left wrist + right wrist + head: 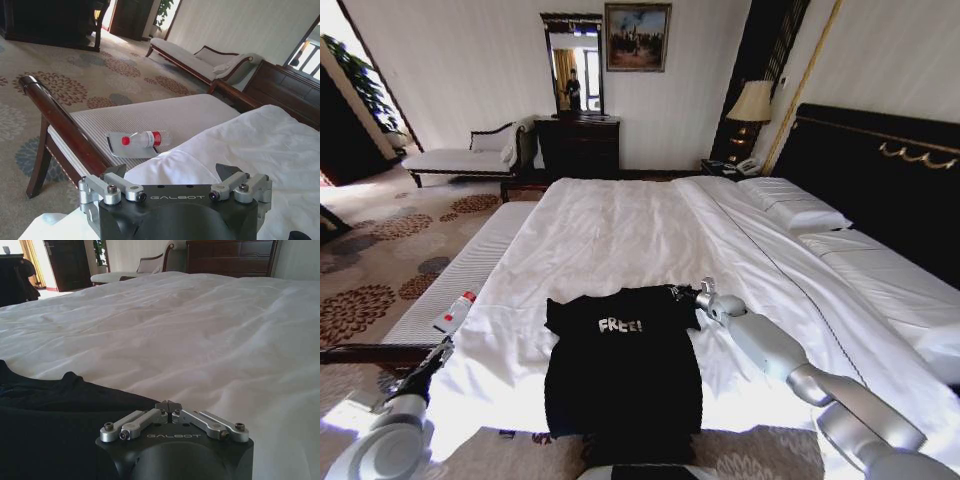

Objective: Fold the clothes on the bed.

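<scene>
Lying flat on the near part of the bed, the black T-shirt has its chest facing up, the white "FREE!" lettering readable from the head camera, and its lower body reaches the foot edge closest to the robot. Its sleeves stick out to both sides, so the garment forms a rough T shape on the white sheet. The right gripper sits at the shirt's upper right corner, by the shoulder, with the silver right arm stretching back toward the lower right of the head view. From the right wrist camera, that gripper has its jaws pressed together, the tips meeting at the edge of the dark fabric where it borders the sheet; whether any cloth is caught between them cannot be told. The left gripper is low at the bed's near left corner, well apart from the shirt. In the left wrist view its jaws are spread wide, with nothing between them, above a fold of the white sheet. Just beyond, on the striped bench beside the bed, a clear plastic bottle with a red cap and red label lies on its side.
</scene>
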